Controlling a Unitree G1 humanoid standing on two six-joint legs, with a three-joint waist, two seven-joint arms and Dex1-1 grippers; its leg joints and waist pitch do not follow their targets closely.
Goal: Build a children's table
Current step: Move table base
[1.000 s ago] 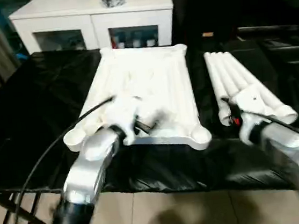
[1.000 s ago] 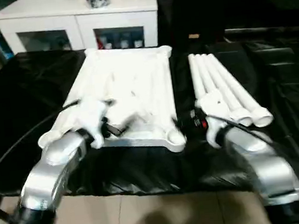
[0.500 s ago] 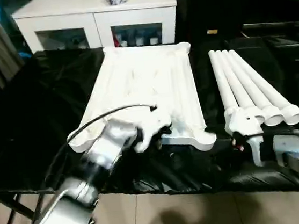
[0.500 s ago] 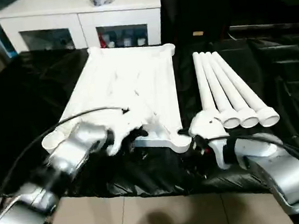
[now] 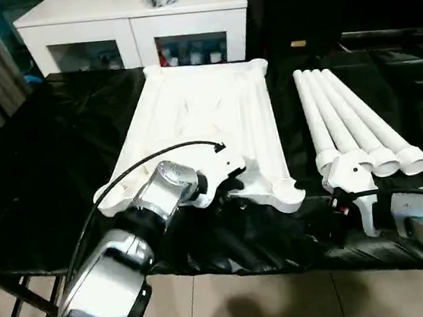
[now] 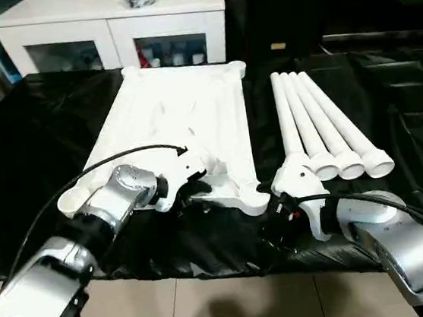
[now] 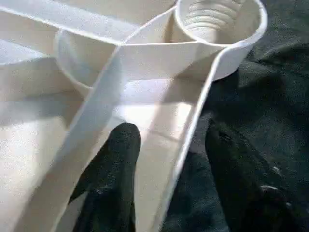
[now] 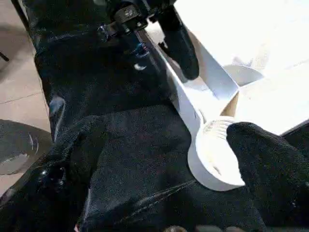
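The white table top (image 5: 208,132) is lying ribbed underside up on the black-draped surface (image 5: 51,161), its long axis running away from the robot, and the four legs (image 5: 348,120) are lying side by side just to its right, parallel to it with their wide collared ends toward the robot. The left claw (image 7: 169,164) is straddling the top's near edge wall close to the near right corner socket (image 7: 217,29): one black finger (image 7: 116,164) is sitting inside the ribbed tray and the other outside over the cloth, the jaws about half open and not visibly pinching the wall. The right claw (image 8: 164,159) is hovering wide open and empty just in front of that same corner, between the top and the near ends of the legs, so it is the nearer arm to the legs. The top's far corners are plainly visible, and the left arm's white housing (image 5: 214,177) is hiding part of the near edge.
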